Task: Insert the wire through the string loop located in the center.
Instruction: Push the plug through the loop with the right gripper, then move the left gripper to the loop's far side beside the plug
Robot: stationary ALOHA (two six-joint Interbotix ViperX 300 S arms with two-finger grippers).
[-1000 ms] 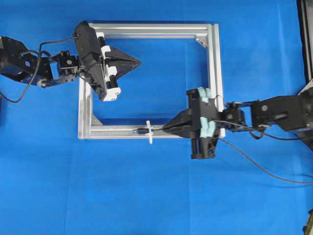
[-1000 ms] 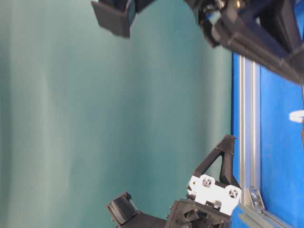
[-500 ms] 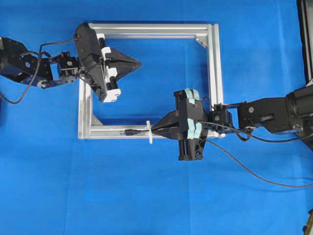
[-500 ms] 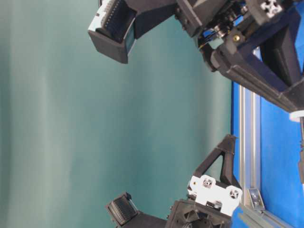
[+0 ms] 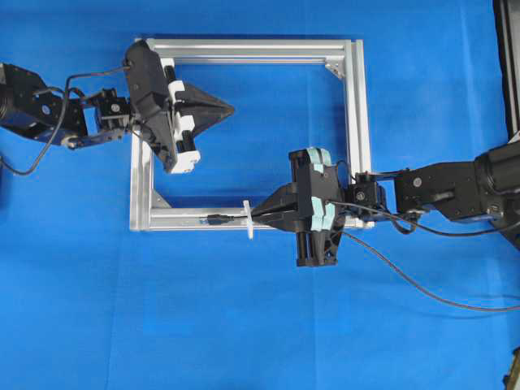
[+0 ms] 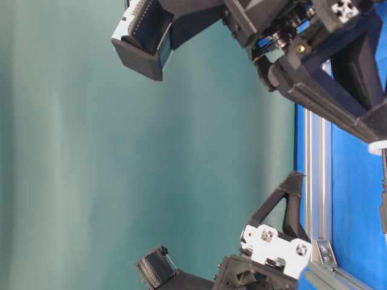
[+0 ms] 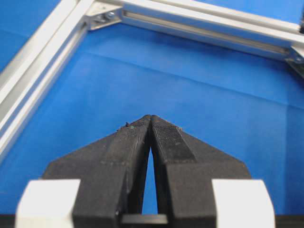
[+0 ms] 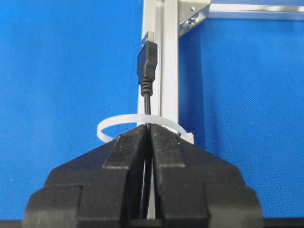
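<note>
Overhead first: right gripper (image 5: pixel 256 216) sits at the frame (image 5: pixel 355 122)'s lower bar, fingers pinched on the wire (image 5: pixel 422 286), whose plug (image 5: pixel 215 218) already pokes out past the string loop (image 5: pixel 248 219). Left gripper (image 5: pixel 230 106) hovers inside the frame, fingers pressed together on nothing.

Table-level view (sideways, mostly backdrop) shows us little: the frame edge, both arms, a sliver of white at the right edge that may be the loop.

Left wrist: fingers (image 7: pixel 164 137) shut and empty over the blue bench (image 7: pixel 213 104).

Right wrist: plug (image 8: pixel 147 59) is through the loop (image 8: pixel 114 124), with the fingers (image 8: pixel 130 145) right up against it.

What worries us: pushing further could shove those fingers into the loop and bend it, and letting go now might let the springy cable slide back out.
</note>
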